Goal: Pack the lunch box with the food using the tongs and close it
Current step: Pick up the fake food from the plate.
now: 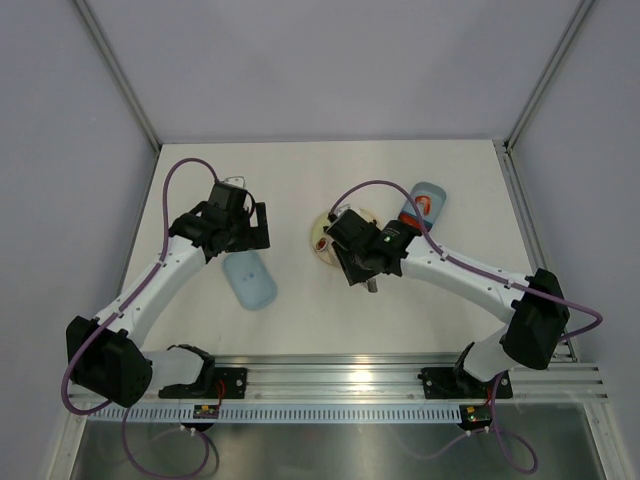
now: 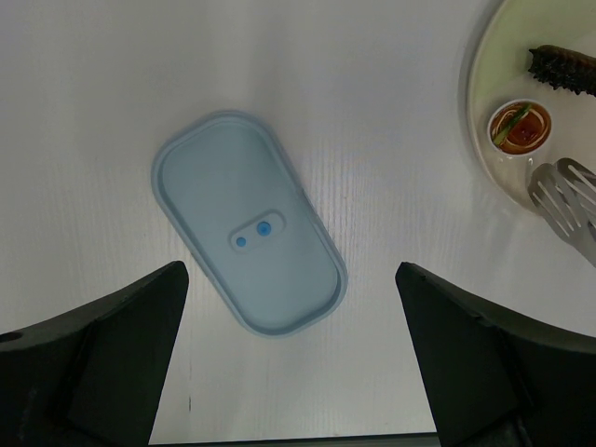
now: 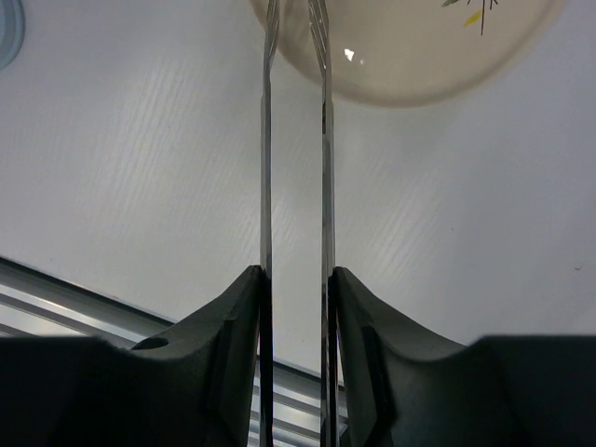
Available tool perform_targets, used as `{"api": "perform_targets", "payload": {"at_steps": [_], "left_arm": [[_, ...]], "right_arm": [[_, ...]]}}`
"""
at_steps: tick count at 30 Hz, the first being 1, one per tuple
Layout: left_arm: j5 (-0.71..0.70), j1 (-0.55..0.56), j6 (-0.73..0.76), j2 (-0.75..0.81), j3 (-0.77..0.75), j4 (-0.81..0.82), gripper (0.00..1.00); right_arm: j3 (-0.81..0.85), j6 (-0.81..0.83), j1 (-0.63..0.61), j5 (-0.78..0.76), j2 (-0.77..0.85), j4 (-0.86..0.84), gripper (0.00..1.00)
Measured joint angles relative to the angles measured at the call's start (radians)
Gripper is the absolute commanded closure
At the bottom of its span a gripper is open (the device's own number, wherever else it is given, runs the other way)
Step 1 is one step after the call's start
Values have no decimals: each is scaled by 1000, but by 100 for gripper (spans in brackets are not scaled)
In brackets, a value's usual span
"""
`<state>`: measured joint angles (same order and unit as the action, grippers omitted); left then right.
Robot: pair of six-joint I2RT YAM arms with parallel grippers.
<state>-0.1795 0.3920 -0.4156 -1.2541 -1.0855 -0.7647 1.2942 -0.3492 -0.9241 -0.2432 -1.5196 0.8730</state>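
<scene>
One small pale-blue plastic rounded tub, the lunch box point(image 1: 432, 190), sits at the far right side of the white table point(image 1: 300, 180), tucked just behind the right arm, with something red showing inside it. Its matching flat blue lid point(image 2: 247, 222) is well apart from it, lying flat on the left half of the table at a slant, two little blue dots near its middle.

Between them is the round pale-yellow plate point(image 2: 503, 47), with some food on it: a dark brown spiky piece point(image 2: 563, 70) and a small round white cup with red-orange filling point(image 2: 521, 128). The slim silver-grey metal tongs point(image 3: 265, 168) reach over the plate's rim, slotted tip right next to the cup.

The right gripper point(image 3: 296, 275) is clamped on both tong blades, which run nearly parallel with a narrow gap between them. The left gripper point(image 2: 289, 275) hangs right above the lid, jaws spread wide, holding nothing.
</scene>
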Motion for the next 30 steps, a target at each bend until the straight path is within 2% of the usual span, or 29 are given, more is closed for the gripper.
{"api": "perform_targets", "payload": {"at_steps": [30], "left_arm": [[0,0,0,-11,0,-1,1]], "right_arm": [[2,119,-25,-38,-78,-48,51]]}}
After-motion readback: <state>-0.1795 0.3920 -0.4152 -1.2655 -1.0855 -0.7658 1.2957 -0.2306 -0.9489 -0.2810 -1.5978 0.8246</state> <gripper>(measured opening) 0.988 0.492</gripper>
